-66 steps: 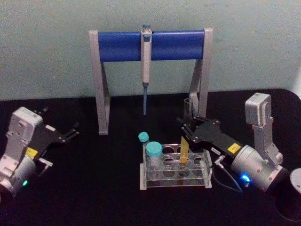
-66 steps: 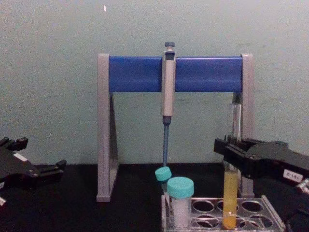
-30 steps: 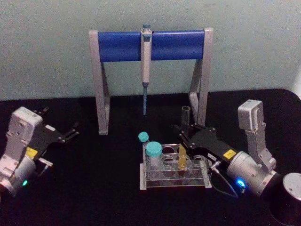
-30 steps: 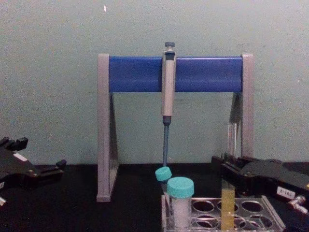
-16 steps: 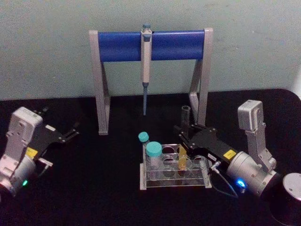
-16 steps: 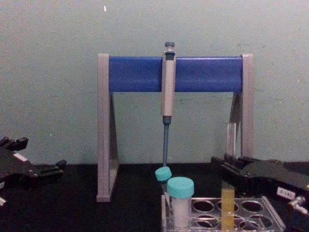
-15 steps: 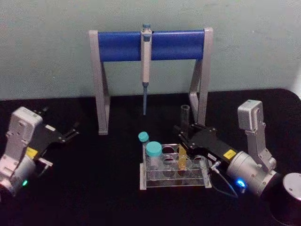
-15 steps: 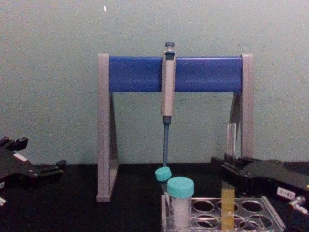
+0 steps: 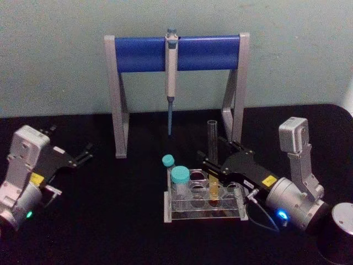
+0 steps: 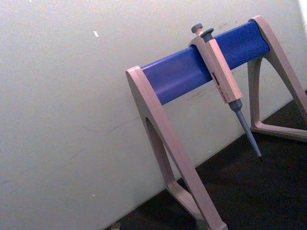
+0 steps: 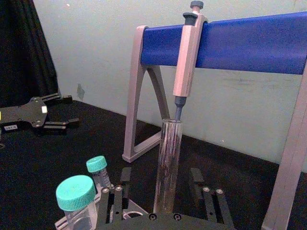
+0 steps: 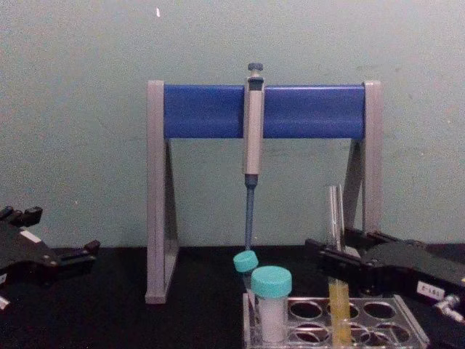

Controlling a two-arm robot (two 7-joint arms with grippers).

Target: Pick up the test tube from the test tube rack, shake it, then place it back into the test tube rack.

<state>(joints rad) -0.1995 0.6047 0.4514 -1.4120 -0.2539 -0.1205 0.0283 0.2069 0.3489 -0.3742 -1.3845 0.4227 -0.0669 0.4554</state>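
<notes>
The test tube (image 9: pixel 211 138) stands in a hole on the right side of the clear test tube rack (image 9: pixel 203 213), tilted slightly, with yellow-orange liquid in its lower part. My right gripper (image 9: pixel 216 153) is open around the tube, one finger on each side with gaps. The right wrist view shows the tube (image 11: pixel 169 158) between the spread fingers (image 11: pixel 120 184). From the chest the tube (image 12: pixel 334 211) rises from the rack (image 12: pixel 407 320) beside the right gripper (image 12: pixel 330 246). My left gripper (image 9: pixel 85 152) is parked open at the far left, holding nothing.
Two teal-capped vials (image 9: pixel 180 175) (image 9: pixel 168 160) stand in the rack's left end. Behind the rack is a grey-and-blue pipette stand (image 9: pixel 176 52) with a pipette (image 9: pixel 171 72) hanging down. A dark cylinder (image 9: pixel 339 232) sits at the front right.
The right gripper lowered the tube into the rack, then opened its fingers. The freed tube has tipped a little to the left. The left arm has not moved.
</notes>
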